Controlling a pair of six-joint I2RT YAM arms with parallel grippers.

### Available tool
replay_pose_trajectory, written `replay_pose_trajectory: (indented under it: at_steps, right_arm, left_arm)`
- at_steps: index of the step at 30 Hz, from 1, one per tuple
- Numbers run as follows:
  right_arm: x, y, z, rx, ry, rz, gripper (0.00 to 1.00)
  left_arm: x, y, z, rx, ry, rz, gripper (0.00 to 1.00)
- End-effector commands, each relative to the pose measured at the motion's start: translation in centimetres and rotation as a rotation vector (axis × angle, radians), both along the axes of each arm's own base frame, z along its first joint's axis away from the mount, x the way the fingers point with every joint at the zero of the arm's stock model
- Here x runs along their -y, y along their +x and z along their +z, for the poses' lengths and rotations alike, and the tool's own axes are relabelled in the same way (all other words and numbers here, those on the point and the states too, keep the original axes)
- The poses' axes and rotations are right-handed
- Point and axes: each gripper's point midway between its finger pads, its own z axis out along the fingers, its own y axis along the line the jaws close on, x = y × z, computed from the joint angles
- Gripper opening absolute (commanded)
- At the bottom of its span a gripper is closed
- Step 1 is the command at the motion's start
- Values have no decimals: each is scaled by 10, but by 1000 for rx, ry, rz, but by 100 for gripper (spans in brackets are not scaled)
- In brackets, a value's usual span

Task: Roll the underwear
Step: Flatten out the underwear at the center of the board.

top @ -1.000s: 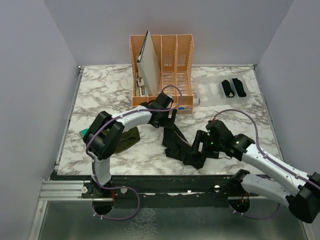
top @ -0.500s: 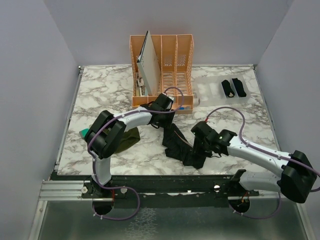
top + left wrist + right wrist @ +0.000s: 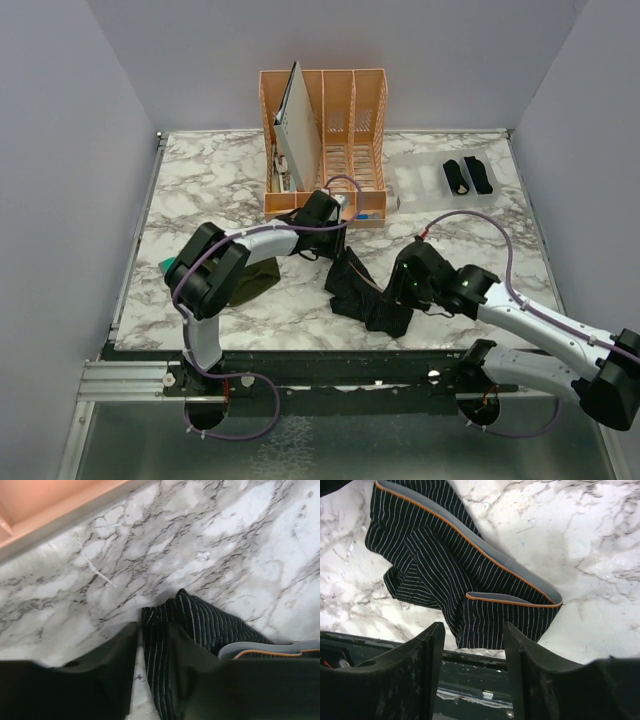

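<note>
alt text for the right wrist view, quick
Black pinstriped underwear with a grey, orange-trimmed waistband lies crumpled on the marble table. The right gripper holds its two dark fingers apart on either side of the cloth's near edge.

The top external camera sits high at the near side and looks down and forward over the whole marble table [image 3: 200, 180] from afar. The left wrist camera looks close along the left gripper [image 3: 152, 630]. The right wrist camera looks steeply down past the right gripper [image 3: 472, 627]. All three views share the striped underwear [image 3: 365, 295], which lies between the left jaws and just beyond the right jaws.
</note>
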Motion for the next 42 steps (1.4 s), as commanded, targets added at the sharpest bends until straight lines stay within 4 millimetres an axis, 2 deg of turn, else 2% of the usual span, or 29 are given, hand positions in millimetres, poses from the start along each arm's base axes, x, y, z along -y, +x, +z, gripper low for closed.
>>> replay_pose_trajectory:
  at_steps: [1,5,10,15,19,21,28,31,35,38,42]
  right_arm:
    - [-19,-12,-10,-80,30,95,58]
    - [-21,-7,-21,-104,-33,101,62]
    - [-9,-1,-33,-117,-189,67,65]
    - [-14,2,-43,-116,-236,77,64]
    - [1,2,-45,-123,-344,52,56]
    - [6,0,-46,-126,-365,49,49]
    - [14,-6,-43,-97,-328,34,21]
    - [18,-9,-39,-79,-305,23,14]
    - [24,-13,-39,-68,-284,4,9]
    - [25,-16,-42,-71,-266,-7,5]
    - [26,-18,-45,-68,-246,-16,2]
  left_arm:
    - [-13,-12,17,17,-6,34,51]
    - [-24,-17,40,73,-12,40,68]
    - [-21,-39,67,154,-103,-103,76]
    - [-8,-57,69,160,-143,-244,78]
    - [-3,-62,59,151,-111,-295,78]
    - [-3,-64,54,143,-100,-311,78]
    - [18,-72,49,127,-120,-411,78]
    - [26,-74,45,108,-130,-445,76]
    - [31,-79,39,76,-143,-474,58]
    - [32,-83,40,65,-153,-486,38]
    - [32,-85,41,59,-158,-498,6]
